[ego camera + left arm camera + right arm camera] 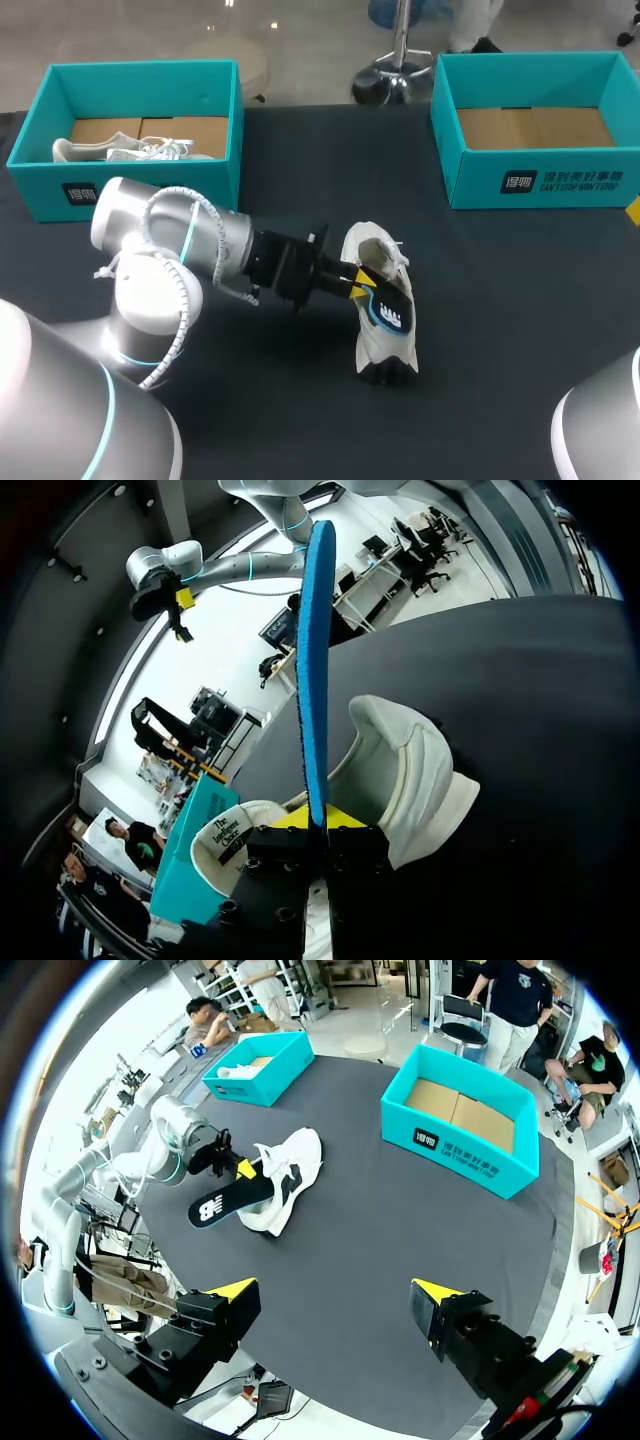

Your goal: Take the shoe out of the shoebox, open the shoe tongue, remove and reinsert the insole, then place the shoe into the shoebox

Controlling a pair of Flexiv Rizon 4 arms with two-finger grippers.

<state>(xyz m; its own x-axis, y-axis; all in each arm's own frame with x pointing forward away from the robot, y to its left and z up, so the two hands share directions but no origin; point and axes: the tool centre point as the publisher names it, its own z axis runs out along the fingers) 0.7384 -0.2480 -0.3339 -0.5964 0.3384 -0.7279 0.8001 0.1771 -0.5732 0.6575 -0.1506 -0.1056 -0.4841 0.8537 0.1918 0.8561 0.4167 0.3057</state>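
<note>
Head view takes in the dark table [500, 330], with my left arm [190, 240] reaching in from the left side to the middle. My right arm shows only at the near right corner. Two teal boxes stand along the far edge. The left box [150, 185] holds a second pale shoe [130, 150], and the right box [540, 180] shows only its cardboard floor.

The white shoe [378, 345] lies on the table between the boxes and nearer to me, its long axis running from the far side toward the near edge. Over it lies the dark insole [392, 312], running roughly along the shoe. The left claw [358, 280] is clenched on one end of the insole, just beside the shoe's opening. In the left wrist view the insole [315, 660] stands on edge and runs straight ahead from the fingers, and the shoe's opening [410, 770] is just beside and under it.

The right claw [335, 1295] hangs released, high above the table and well apart from the shoe. The left arm is therefore much the nearer. To go back in, I judge that the insole's free end must tip down into the opening and slide along the shoe.
</note>
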